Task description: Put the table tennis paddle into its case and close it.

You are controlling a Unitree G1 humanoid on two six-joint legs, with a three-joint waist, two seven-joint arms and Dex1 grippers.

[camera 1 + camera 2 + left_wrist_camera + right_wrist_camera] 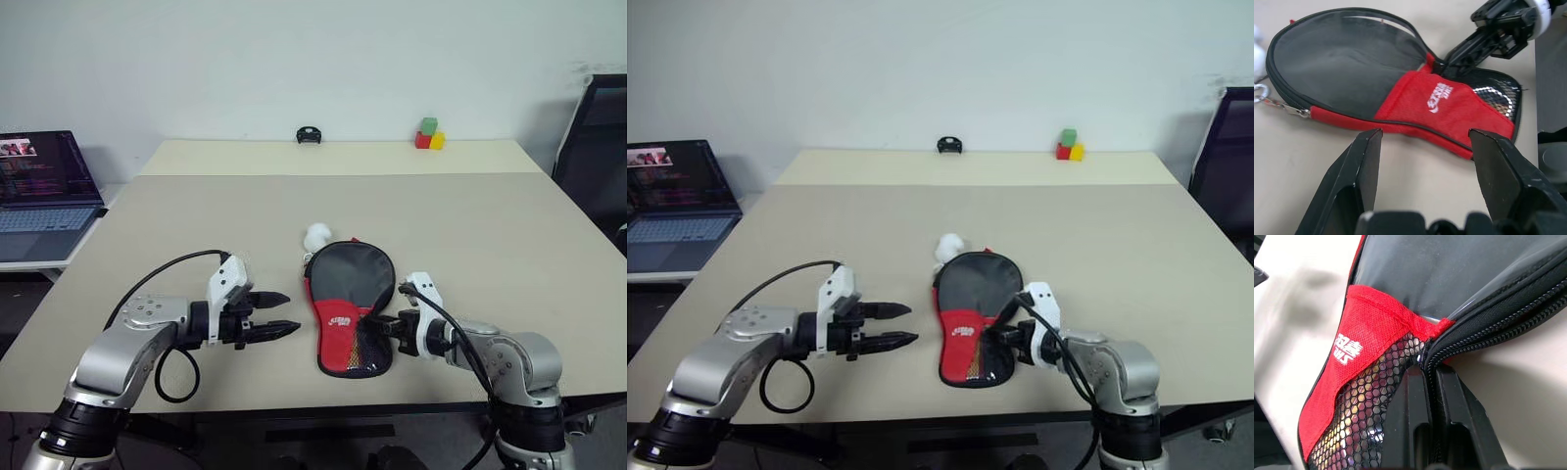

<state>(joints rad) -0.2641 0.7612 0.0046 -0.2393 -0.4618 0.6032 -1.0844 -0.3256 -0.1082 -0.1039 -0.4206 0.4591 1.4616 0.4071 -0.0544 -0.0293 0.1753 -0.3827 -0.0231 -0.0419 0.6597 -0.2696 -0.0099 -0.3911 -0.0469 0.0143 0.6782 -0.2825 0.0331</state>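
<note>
Zipping looks to be the step in hand; the case (pixel 350 305) lies flat on the worktop (pixel 490 245) near its near edge, between the two arms, round end far and narrow mesh end near; the table tennis paddle seems to be inside, though the fabric hides it; the right end effector (pixel 1004 335) is clenched on the zip line at the case's right side, where the neck begins; the left end effector (pixel 279 315) hangs released just left of the case, not touching; to finish cleanly, the left should press the red panel down while the right draws along the track, slowly round the curve.
</note>
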